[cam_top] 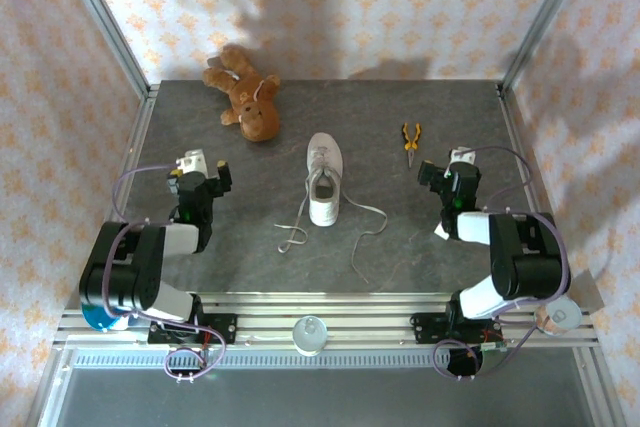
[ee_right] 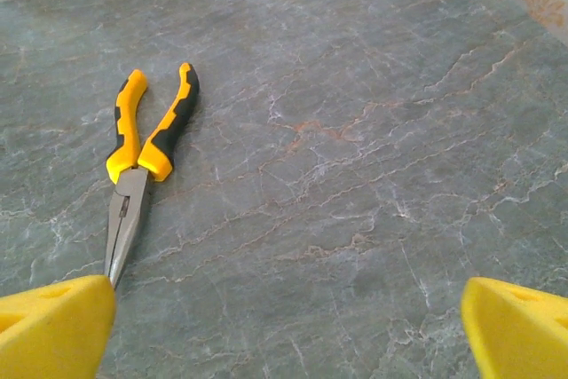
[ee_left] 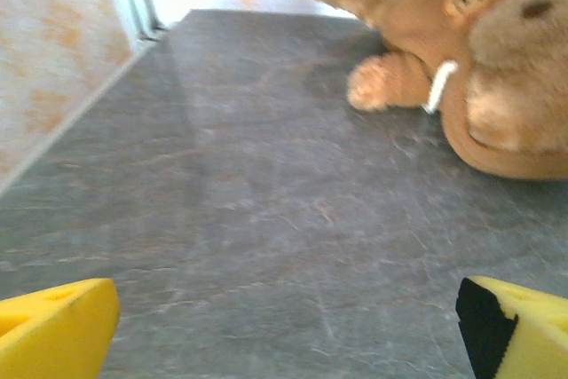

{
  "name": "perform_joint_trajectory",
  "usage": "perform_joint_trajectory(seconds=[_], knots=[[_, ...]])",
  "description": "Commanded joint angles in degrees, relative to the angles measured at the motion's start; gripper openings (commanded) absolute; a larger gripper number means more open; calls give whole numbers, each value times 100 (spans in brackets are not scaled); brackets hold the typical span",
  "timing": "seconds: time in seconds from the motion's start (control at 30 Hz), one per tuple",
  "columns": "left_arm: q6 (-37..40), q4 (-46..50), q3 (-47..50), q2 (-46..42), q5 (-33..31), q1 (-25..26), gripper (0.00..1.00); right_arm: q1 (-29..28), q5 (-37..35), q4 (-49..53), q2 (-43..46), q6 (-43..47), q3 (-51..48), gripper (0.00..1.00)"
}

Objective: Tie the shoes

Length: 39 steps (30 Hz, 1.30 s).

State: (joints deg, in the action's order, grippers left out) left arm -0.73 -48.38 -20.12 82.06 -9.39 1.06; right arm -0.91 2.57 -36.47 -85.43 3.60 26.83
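A small white sneaker [cam_top: 324,178] stands upright mid-table, toe pointing away, its dark opening toward the arms. Its thin white laces lie untied: one [cam_top: 294,223] trails to the near left, the other [cam_top: 366,230] curls to the near right. My left gripper [cam_top: 205,169] is moving above the table, well left of the shoe. In the left wrist view its yellow fingertips [ee_left: 55,327] stand wide apart over bare table, so the left gripper [ee_left: 298,330] is open. My right gripper [cam_top: 452,172] is moving above the table, well right of the shoe; the right gripper [ee_right: 288,326] is likewise open and empty.
A brown teddy bear [cam_top: 246,93] lies at the far left, close ahead of the left gripper as the teddy bear [ee_left: 470,59]. Yellow-handled needle-nose pliers [cam_top: 411,140] lie far right; the pliers [ee_right: 142,153] are ahead-left of the right gripper. Metal frame posts and wallpapered walls bound the table.
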Motion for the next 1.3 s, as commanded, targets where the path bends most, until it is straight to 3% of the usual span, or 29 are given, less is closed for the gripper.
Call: perform_joint_trajectory(seconds=[0.0,0.13,0.23,0.37,0.47,0.67,0.87,1.03,1.27], knots=[[-202,737,-5,-791,-563,-45,100,20,53,1599,470,-175,760,99],[-803,2666,-514,-1701,-487,-44,99,-27,173,3145,663,-713,1506,97],[-1438,4284,-1082,-2053,-314,-40,90,-201,122,3950,863,-912,1792,91],[-1993,6376,-1905,-2063,735,6,73,-584,-94,5070,1103,-1534,2061,79],[-2199,7148,-2039,-1919,1256,455,68,-974,-112,5523,1314,-1692,1922,74],[-3007,7122,-1863,-1391,1646,1870,65,-2070,-167,5892,1845,-2609,1159,62],[-4114,6537,-2165,-295,1396,2846,58,-3170,-373,5848,1904,-3821,656,62],[-4999,7092,-2856,593,923,3431,50,-3943,-428,5798,978,-4148,1025,69],[-5449,7185,-3129,1092,780,3779,53,-4520,-482,5733,164,-4510,1334,72]])
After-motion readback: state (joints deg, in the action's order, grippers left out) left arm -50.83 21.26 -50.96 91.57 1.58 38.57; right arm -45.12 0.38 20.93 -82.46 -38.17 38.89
